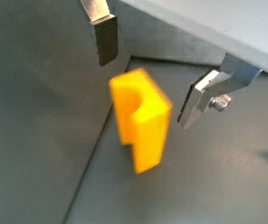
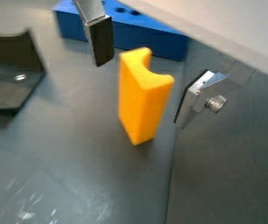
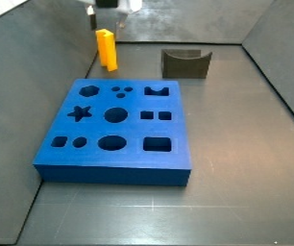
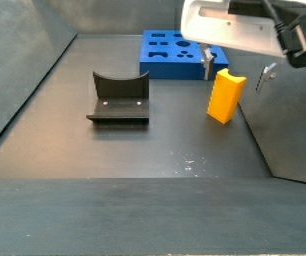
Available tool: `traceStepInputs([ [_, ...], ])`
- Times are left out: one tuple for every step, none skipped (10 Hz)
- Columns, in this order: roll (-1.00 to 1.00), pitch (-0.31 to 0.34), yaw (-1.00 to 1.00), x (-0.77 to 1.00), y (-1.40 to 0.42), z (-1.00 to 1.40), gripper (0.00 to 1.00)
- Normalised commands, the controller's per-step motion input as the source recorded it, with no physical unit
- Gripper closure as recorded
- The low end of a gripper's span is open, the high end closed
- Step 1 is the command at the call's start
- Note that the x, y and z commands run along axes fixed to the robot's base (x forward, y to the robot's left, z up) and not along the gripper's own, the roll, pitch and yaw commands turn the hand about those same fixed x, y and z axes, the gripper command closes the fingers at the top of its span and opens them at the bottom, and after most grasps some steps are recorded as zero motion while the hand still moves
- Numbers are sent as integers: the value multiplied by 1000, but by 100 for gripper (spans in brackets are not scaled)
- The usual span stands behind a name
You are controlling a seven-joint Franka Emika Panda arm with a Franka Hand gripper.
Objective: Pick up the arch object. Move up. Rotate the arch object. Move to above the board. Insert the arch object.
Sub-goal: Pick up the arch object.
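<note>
Wrist cams: the gripper (image 1: 154, 74) has its jaws wide apart with nothing in them. The yellow block (image 1: 141, 120) stands on the dark floor with its long axis vertical, sitting below the gap between the two fingers (image 1: 105, 41) and clear of both pads. In a wrist view the other way round, the gripper (image 2: 148, 74) straddles the yellow block (image 2: 144, 96) the same way, and this one adds context: the blue board (image 2: 124, 26) is just beyond the block, and the dark grey block with the scooped top (image 2: 10, 74) is off to one side.

Side cams: the yellow block (image 3: 106, 49) stands upright near the back corner by the wall, behind the blue board (image 3: 113, 130), with the gripper (image 3: 111, 8) right above it. This is the only view that shows the whole grid of cut-outs. The scooped grey block (image 3: 185, 63) is apart from both. From the opposite end, the yellow block (image 4: 223, 95) is close to the side wall and the gripper (image 4: 236, 68) hangs over its top.

So I reckon the pick hasn't started yet: what matters is that the block is straight below the open jaws, so a plain descent should bracket it. I'd watch the nearby wall.
</note>
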Motion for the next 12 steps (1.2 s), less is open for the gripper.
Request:
traceStepInputs([
  [-240, -91, -557, -69, -231, -571, 0],
  [-231, -10, -557, 0, -71, -626, 0],
  [-216, 0, -460, 6, 0, -594, 0],
  [-167, 13, -369, 60, 6, -491, 0],
  [-156, 21, -343, 51, 0, -494, 0],
  [-176, 0, -243, 0, 0, -449, 0],
  [-173, 0, -66, 0, 0, -223, 0],
  [-146, 0, 0, 0, 20, -117, 0],
  [0, 0, 0, 0, 0, 0, 0],
  [0, 0, 0, 0, 0, 0, 100],
  [0, 0, 0, 0, 0, 0, 100],
  [0, 0, 0, 0, 0, 0, 100],
])
